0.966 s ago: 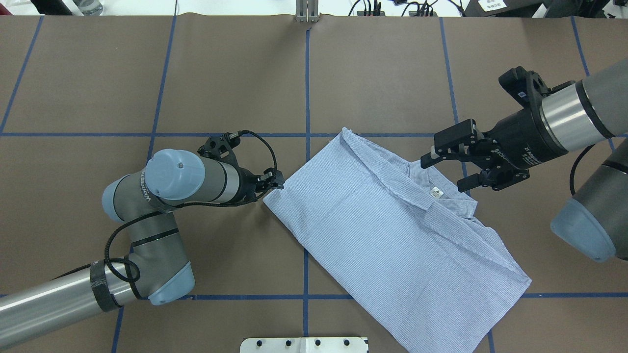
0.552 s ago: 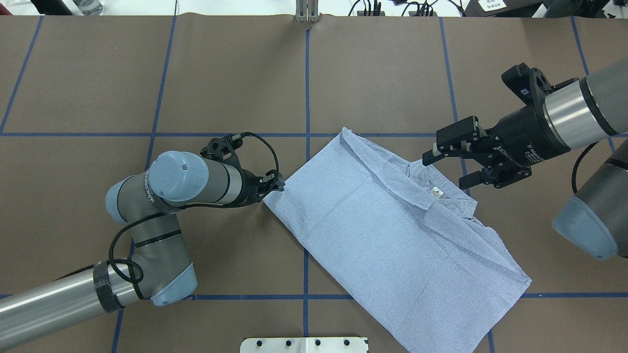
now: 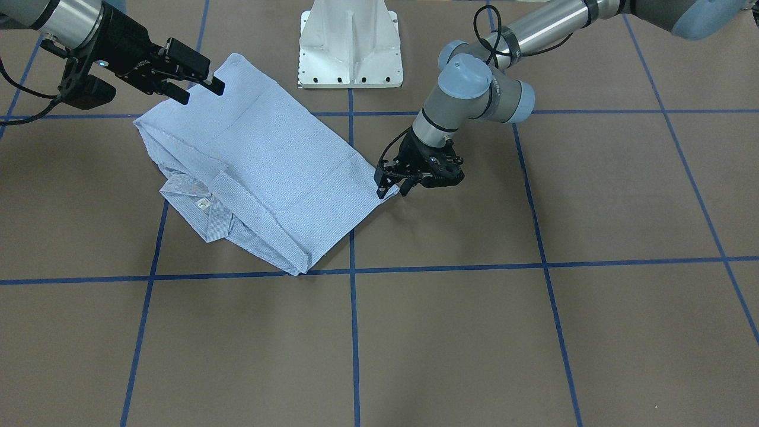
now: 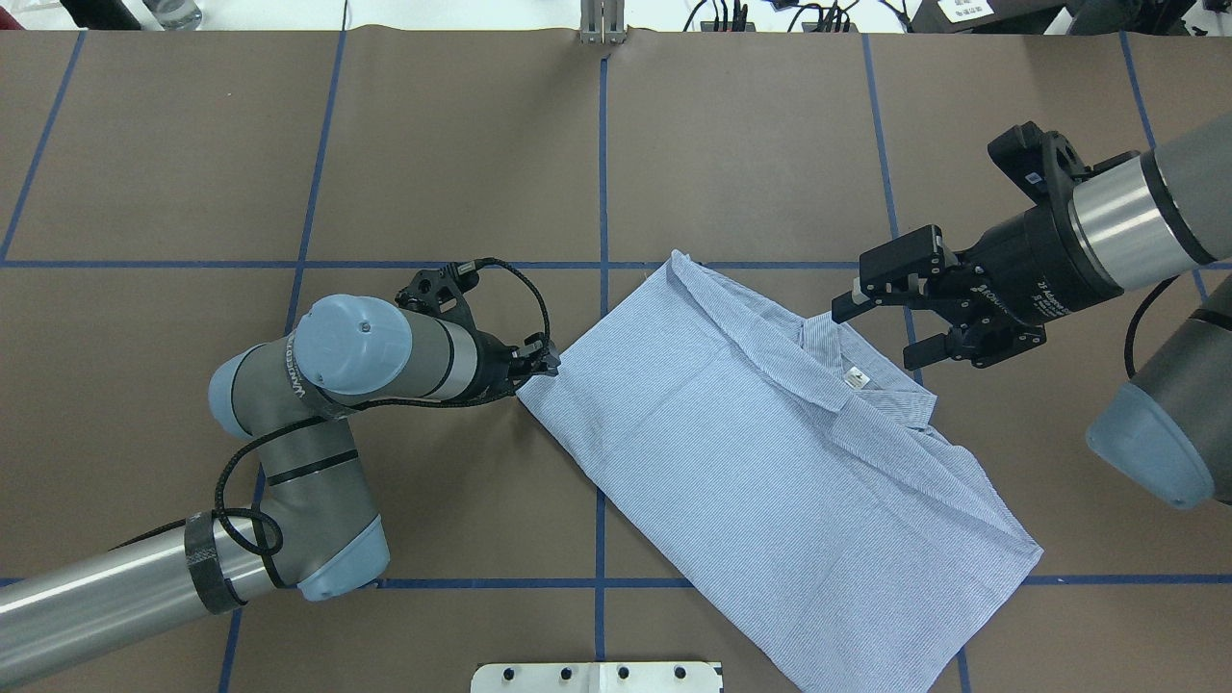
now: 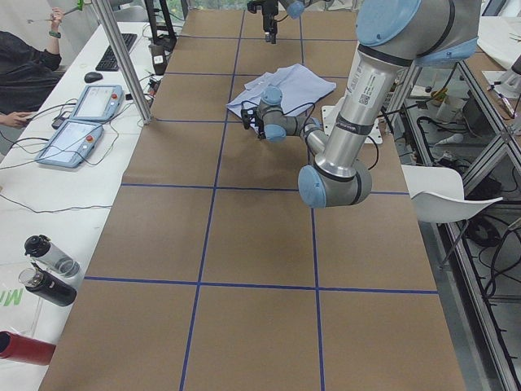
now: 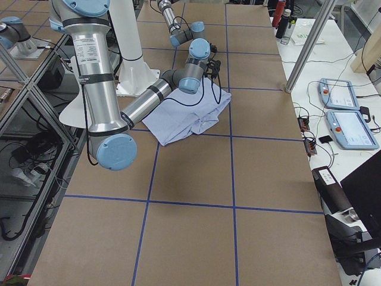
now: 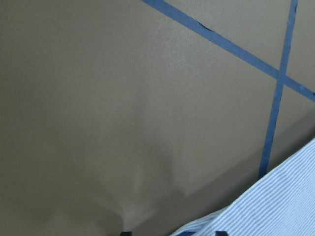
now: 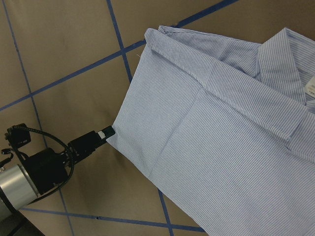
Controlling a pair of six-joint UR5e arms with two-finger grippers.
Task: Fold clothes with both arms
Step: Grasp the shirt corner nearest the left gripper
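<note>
Near the tabletop's middle, left gripper straddled the shirt corner unclenched, right gripper hovered released near collar; next likely needed pinching cloth to fold.

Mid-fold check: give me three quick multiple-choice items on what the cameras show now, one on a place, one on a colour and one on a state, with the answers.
1. The left tool is at:
A) the collar
B) a corner of the shirt
C) the white pedestal

2. The tape lines on the table are:
A) blue
B) red
C) yellow

3. The right tool is:
A) shut on a sleeve
B) shut on the collar
C) open, holding nothing

Answers:
1. B, since the right wrist view shows it at the shirt's corner.
2. A, since the grid is blue in every view.
3. C, since its jaws stand apart with no cloth between them.
</note>
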